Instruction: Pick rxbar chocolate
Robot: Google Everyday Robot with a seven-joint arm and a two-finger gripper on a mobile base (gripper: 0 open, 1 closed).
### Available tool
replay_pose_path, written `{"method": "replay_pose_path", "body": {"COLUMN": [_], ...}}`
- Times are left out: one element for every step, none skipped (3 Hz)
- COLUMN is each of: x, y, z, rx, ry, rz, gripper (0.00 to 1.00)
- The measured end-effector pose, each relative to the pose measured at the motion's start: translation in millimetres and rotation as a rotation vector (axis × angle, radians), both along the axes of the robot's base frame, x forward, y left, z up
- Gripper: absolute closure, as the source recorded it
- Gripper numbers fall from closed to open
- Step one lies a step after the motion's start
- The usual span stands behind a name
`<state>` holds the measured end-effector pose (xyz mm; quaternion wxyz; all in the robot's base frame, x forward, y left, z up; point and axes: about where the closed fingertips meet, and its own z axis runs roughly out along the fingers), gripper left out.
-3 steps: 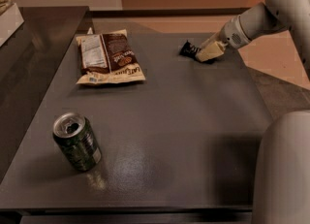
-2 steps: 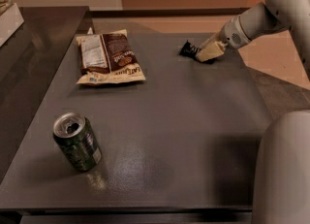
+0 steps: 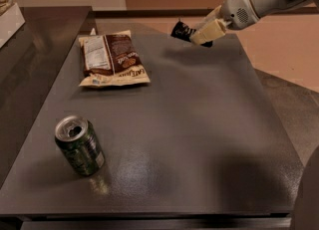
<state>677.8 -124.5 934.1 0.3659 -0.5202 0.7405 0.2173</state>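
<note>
The bar (image 3: 180, 29) hangs above the far edge of the bench (image 3: 199, 124). One dark end sticks out left of the gripper (image 3: 197, 37), whose jaws appear clenched on it. A second ago it sat lower, at the surface; now a soft shadow lies beneath it, so the lift has likely begun and the pick looks nearly done. The gripper covers part of the bar, and its lettering cannot be read. The bag (image 3: 112, 59) and can (image 3: 79, 146) sit well apart.

snack bag (image 3: 113, 59) flat, far L | grn can (image 3: 79, 145) upright, near L | grey tbl (image 3: 199, 139)
</note>
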Motion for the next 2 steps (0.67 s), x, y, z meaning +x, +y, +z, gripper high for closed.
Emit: {"method": "replay_pose_path", "body": {"x": [-31.7, -32.8], "y": [26.5, 27.3], "z": [50.6, 52.1], "rx": [0.021, 0.020], "ry": [-0.049, -0.051], "rz": [0.020, 0.021], "gripper": [1.00, 1.00]}}
